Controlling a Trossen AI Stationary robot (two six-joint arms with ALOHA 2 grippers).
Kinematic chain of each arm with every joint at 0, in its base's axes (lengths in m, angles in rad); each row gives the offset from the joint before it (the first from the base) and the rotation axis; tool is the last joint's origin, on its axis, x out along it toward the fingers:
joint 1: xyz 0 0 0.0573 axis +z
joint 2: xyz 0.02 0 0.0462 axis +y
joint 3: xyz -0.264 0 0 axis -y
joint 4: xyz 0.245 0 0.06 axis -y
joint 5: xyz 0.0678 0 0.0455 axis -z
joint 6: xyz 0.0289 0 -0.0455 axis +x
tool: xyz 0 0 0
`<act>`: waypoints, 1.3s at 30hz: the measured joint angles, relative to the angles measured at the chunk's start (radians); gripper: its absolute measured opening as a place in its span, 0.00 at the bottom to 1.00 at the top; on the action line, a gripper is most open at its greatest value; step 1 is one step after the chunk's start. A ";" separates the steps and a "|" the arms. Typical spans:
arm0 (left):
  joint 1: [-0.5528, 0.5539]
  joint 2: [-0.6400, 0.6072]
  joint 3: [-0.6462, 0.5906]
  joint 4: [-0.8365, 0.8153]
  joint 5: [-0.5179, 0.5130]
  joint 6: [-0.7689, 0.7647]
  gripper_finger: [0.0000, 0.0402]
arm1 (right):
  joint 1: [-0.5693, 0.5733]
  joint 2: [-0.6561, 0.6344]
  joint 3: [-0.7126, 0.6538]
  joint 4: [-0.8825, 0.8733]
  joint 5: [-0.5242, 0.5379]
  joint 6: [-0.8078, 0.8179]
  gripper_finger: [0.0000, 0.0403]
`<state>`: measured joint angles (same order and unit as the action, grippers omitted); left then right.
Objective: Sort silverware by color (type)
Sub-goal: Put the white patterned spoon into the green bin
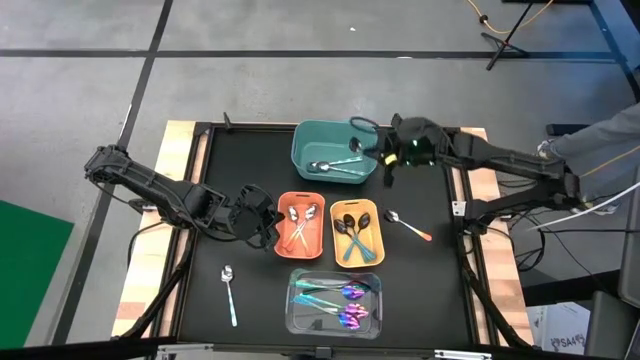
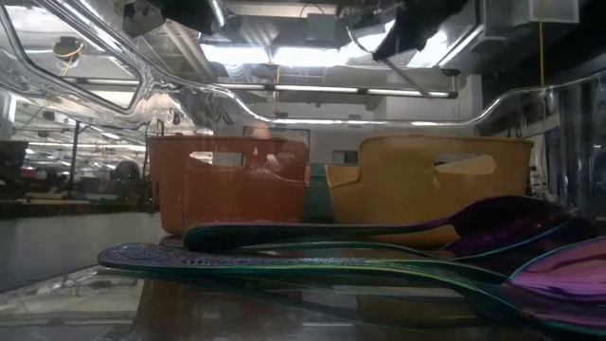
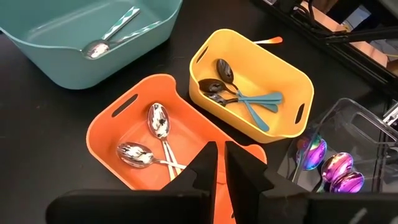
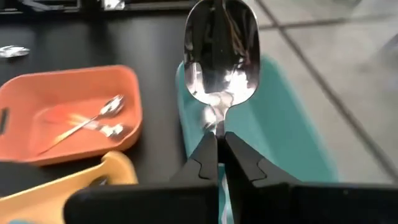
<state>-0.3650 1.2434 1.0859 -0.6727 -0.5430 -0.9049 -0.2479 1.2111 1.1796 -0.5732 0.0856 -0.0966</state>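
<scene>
High view, straight down on my black table (image 1: 250, 310): the sorting is well along. Four bins sit in the middle. A teal bin (image 1: 335, 145) near the far edge holds a few silver spoons. An orange bin (image 1: 300, 228) holds shiny silver pieces with orange handles, and beside it a yellow bin (image 1: 357, 235) holds black-headed pieces with teal handles. A clear tray (image 1: 335, 303) near the front edge holds iridescent purple-teal spoons.

Two pieces remain loose on the table: a blue-handled spoon (image 1: 230, 293) toward the front left corner, and an orange-tipped spoon (image 1: 408, 226) just right of the yellow bin.

My right gripper (image 4: 221, 144) is clenched on a plain silver spoon (image 4: 221, 56), its polished bowl mirror-bright, held above the teal bin's right end. I judge it belongs there. My left gripper (image 3: 220, 158) is pinched nearly closed and holds nothing, hovering at the orange bin's left side.

The bins look like smooth, matte plastic with rounded corners and cut-out handles.
</scene>
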 joint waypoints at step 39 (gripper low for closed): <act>0.000 0.000 0.000 0.000 -0.104 -0.001 0.06 | -0.264 0.742 0.345 -0.004 -0.359 -0.293 0.00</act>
<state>-0.3651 1.2434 1.0859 -0.6727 -0.6474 -0.9054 -0.5114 1.9534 1.5246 -0.5774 -0.2733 -0.3894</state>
